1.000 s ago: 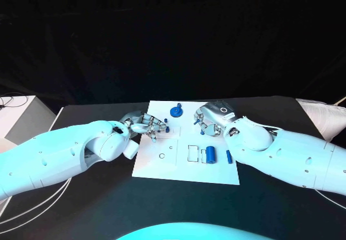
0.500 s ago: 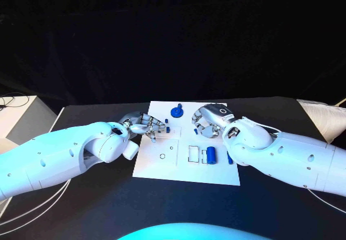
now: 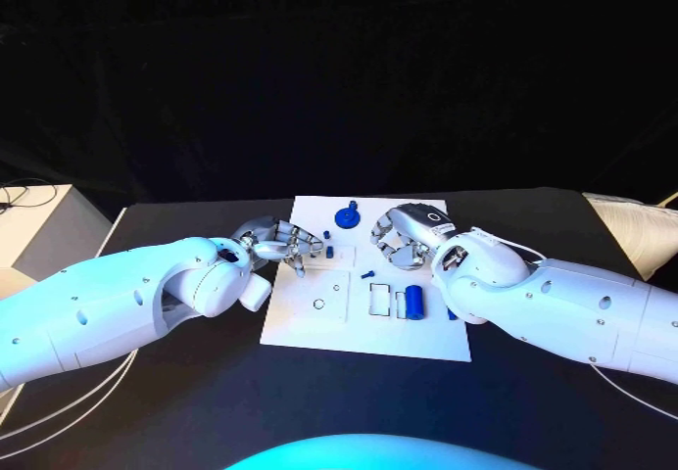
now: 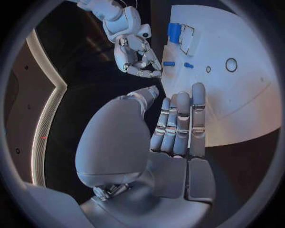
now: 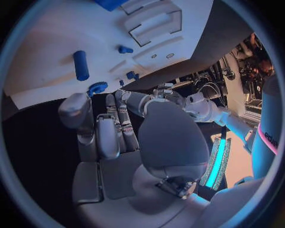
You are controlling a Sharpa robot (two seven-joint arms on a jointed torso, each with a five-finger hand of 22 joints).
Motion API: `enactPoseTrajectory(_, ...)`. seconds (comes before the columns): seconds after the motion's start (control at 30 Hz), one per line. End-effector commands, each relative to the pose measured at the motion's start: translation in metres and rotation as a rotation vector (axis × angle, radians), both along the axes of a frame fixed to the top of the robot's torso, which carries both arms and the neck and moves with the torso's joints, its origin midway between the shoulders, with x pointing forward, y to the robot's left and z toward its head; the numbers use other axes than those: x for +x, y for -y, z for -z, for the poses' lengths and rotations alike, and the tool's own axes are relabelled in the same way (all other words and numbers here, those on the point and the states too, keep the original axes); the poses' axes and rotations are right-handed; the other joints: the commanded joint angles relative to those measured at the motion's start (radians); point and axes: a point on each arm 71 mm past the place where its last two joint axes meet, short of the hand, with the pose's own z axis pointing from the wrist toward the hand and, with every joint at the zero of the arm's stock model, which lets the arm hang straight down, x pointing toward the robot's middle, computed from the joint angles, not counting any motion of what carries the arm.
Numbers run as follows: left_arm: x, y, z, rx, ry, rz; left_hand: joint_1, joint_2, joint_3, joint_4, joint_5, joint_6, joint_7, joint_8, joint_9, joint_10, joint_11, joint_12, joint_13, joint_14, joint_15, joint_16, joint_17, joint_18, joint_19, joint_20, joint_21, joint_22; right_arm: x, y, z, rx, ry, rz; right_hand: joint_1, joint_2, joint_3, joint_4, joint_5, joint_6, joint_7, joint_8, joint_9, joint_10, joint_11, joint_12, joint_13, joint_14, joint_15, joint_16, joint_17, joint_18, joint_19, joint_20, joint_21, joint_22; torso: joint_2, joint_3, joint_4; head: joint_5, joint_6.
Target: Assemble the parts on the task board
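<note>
The small blue peg point(image 3: 366, 273) lies loose on the task board point(image 3: 424, 345) between both hands, nearer the right hand point(image 3: 403, 238), whose empty fingers hang loosely parted, while the left hand point(image 3: 287, 242) hovers empty too

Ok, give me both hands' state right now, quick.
Left hand: open, fingers straight, holding nothing.
Right hand: fingers curled, holding nothing.

black-draped lab, cabled equipment point(image 5: 204, 88)

right hand point(image 3: 406, 238) hides board's far right | blue cylinder point(image 5: 110, 4) cut by edge
</note>
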Motion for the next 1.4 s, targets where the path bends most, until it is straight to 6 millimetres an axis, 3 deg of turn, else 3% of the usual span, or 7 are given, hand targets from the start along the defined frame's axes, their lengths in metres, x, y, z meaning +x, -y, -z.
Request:
enactPoseTrajectory(0.03, 0.000, 0.001, -0.001, -0.012, 0.012, -0.002, 0.013, 0.001, 0.000, 0.004, 0.000, 0.004, 0.001, -0.005, -0.002, 0.009, 0.000, -0.007, -0.001, 0.006, -0.002, -0.005, 0.002, 0.016, 0.008, 0.001, -0.008, -0.002, 0.000, -0.001, 0.003, -0.025, -0.028, -0.010, 0.002, -0.006, 0.006, -0.003, -0.002, -0.010, 0.003, 0.005, 0.003, 0.019, -0.002, 0.006, 0.000, 0.015, 0.003, -0.003, 0.001, 0.019, 0.012, 0.004, -0.002, 0.001, -0.001, 0.0005, -0.0013, 0.000, -0.002)
enactPoseTrajectory(0.27, 0.000, 0.001, -0.001, -0.012, 0.012, -0.003, 0.013, 0.001, 0.000, 0.004, 0.000, 0.004, 0.001, -0.005, -0.002, 0.009, 0.000, -0.007, -0.001, 0.006, -0.002, -0.005, 0.002, 0.016, 0.008, 0.001, -0.008, -0.002, 0.003, -0.006, 0.010, -0.082, -0.076, -0.011, -0.002, -0.044, -0.028, -0.013, -0.080, -0.077, -0.007, -0.039, -0.011, 0.110, -0.021, 0.022, 0.014, 0.035, -0.010, 0.033, 0.056, 0.006, 0.032, -0.008, 0.079, 0.023, -0.001, 0.0014, -0.0016, 0.001, -0.003)
enactPoseTrajectory(0.53, 0.000, 0.002, -0.001, -0.012, 0.012, -0.004, 0.019, 0.004, 0.003, 0.004, 0.001, 0.005, 0.001, -0.006, -0.003, 0.010, 0.000, -0.009, -0.001, 0.007, -0.002, -0.006, 0.002, 0.015, 0.010, 0.001, -0.009, -0.003, 0.004, -0.015, 0.025, -0.187, -0.167, -0.046, -0.003, -0.081, -0.077, -0.020, -0.093, -0.085, -0.011, -0.054, -0.018, 0.150, -0.028, 0.027, 0.028, 0.036, -0.013, 0.047, 0.076, -0.002, 0.037, -0.012, 0.123, 0.039, 0.000, 0.0010, 0.0014, 0.000, -0.006)
enactPoseTrajectory(0.67, 0.000, 0.002, -0.001, -0.012, 0.012, -0.004, 0.021, 0.005, 0.003, 0.003, 0.001, 0.005, 0.001, -0.007, -0.003, 0.011, 0.000, -0.010, -0.001, 0.007, -0.002, -0.007, 0.002, 0.015, 0.011, 0.000, -0.010, -0.004, 0.005, -0.017, 0.030, -0.213, -0.184, -0.052, -0.007, -0.080, -0.105, -0.009, -0.093, -0.069, -0.015, -0.052, -0.019, 0.187, -0.037, 0.043, 0.046, 0.037, -0.020, 0.054, 0.085, -0.009, 0.043, -0.016, 0.172, 0.058, 0.000, 0.0013, 0.0012, 0.000, -0.008)
enactPoseTrajectory(0.83, 0.000, 0.002, -0.001, -0.013, 0.012, -0.003, 0.021, 0.005, 0.003, 0.003, 0.001, 0.005, 0.001, -0.007, -0.003, 0.011, 0.000, -0.010, -0.001, 0.007, -0.002, -0.007, 0.002, 0.015, 0.011, 0.000, -0.010, -0.004, 0.005, -0.017, 0.033, -0.248, -0.176, -0.063, -0.001, -0.085, -0.175, 0.000, -0.094, -0.024, -0.040, -0.042, -0.022, 0.258, -0.067, 0.124, 0.123, 0.042, -0.043, 0.072, 0.111, -0.013, 0.047, -0.034, 0.207, 0.075, -0.001, 0.0001, 0.0008, 0.001, -0.012)
enactPoseTrajectory(0.97, 0.000, 0.002, -0.001, -0.013, 0.012, -0.003, 0.021, 0.005, 0.003, 0.003, 0.001, 0.005, 0.001, -0.007, -0.003, 0.011, 0.000, -0.010, -0.001, 0.007, -0.002, -0.007, 0.002, 0.015, 0.011, 0.000, -0.010, -0.004, 0.004, -0.018, 0.033, -0.271, -0.156, -0.074, 0.010, -0.074, -0.236, 0.021, -0.098, 0.000, -0.047, -0.049, -0.041, 0.190, -0.076, 0.254, 0.281, 0.044, -0.050, 0.082, 0.124, -0.016, 0.047, -0.045, 0.226, 0.090, 0.000, 0.0001, 0.0000, 0.003, -0.014)
enactPoseTrajectory(1.4, 0.001, 0.002, -0.001, -0.012, 0.011, -0.006, 0.027, 0.008, 0.005, 0.003, 0.001, 0.006, 0.000, -0.007, -0.004, 0.012, 0.000, -0.012, -0.001, 0.006, -0.002, -0.008, 0.003, 0.015, 0.012, 0.000, -0.011, -0.005, 0.003, -0.021, 0.030, -0.294, -0.066, -0.102, 0.032, -0.068, -0.263, 0.041, -0.093, 0.026, -0.061, -0.047, -0.062, 0.096, -0.085, 0.445, 0.495, 0.050, -0.058, 0.096, 0.146, -0.022, 0.051, -0.049, 0.271, 0.114, -0.001, 0.0006, 0.0000, 0.005, -0.018)
